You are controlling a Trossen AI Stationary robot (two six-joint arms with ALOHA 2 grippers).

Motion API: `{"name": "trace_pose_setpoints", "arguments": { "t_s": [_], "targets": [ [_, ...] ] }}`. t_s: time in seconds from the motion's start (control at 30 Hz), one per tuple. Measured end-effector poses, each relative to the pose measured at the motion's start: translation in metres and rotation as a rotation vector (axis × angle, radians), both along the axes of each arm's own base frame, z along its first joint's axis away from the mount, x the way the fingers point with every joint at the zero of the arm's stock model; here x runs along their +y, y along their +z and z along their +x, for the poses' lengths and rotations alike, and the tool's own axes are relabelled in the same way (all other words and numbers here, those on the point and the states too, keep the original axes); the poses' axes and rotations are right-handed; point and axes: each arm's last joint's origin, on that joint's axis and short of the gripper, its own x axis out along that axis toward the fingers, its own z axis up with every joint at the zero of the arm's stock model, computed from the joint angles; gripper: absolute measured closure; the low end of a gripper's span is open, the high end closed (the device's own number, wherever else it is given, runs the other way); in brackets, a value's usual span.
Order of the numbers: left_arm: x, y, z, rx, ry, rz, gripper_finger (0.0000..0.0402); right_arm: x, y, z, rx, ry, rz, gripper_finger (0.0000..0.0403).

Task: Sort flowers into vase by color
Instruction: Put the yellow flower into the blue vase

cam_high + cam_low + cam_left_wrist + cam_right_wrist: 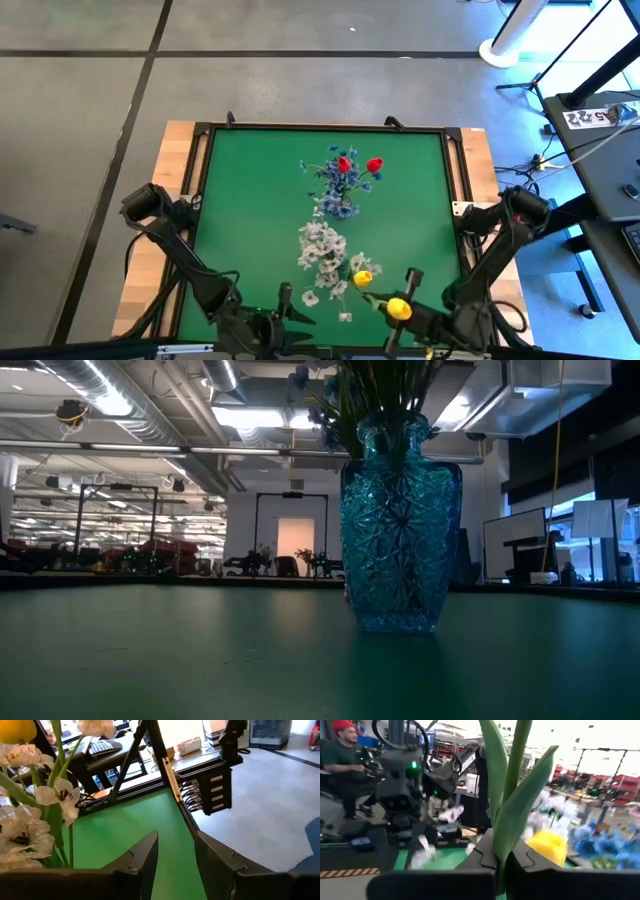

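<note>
Right tool [502,857] is clamped on the green stem and leaves [512,795] of a yellow tulip-like flower [398,308], held near the bench's front edge, well short of the blue cut-glass vase [398,530]. Left tool [175,857], fingers apart and holding nothing, waits at the front edge too, beside a spray of white blossoms [322,250] that stands upright over the green bench [240,200] between the front edge and the vase. A second yellow bloom [362,277] stands in that spray. Red tulips [358,164] and small blue blossoms [334,180] stand in the vase. A seated person in a red cap [342,755] shows beyond the bench.
</note>
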Motion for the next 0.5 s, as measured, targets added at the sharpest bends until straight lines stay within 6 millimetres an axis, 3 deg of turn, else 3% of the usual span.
{"name": "trace_pose_setpoints", "arguments": {
  "t_s": [0.5],
  "targets": [
    [-0.001, 0.000, -0.001, 0.001, 0.005, -0.049, 0.0278, -0.030, -0.044, 0.017, 0.027, -0.033, 0.057, 0.0396]
  ]
}}
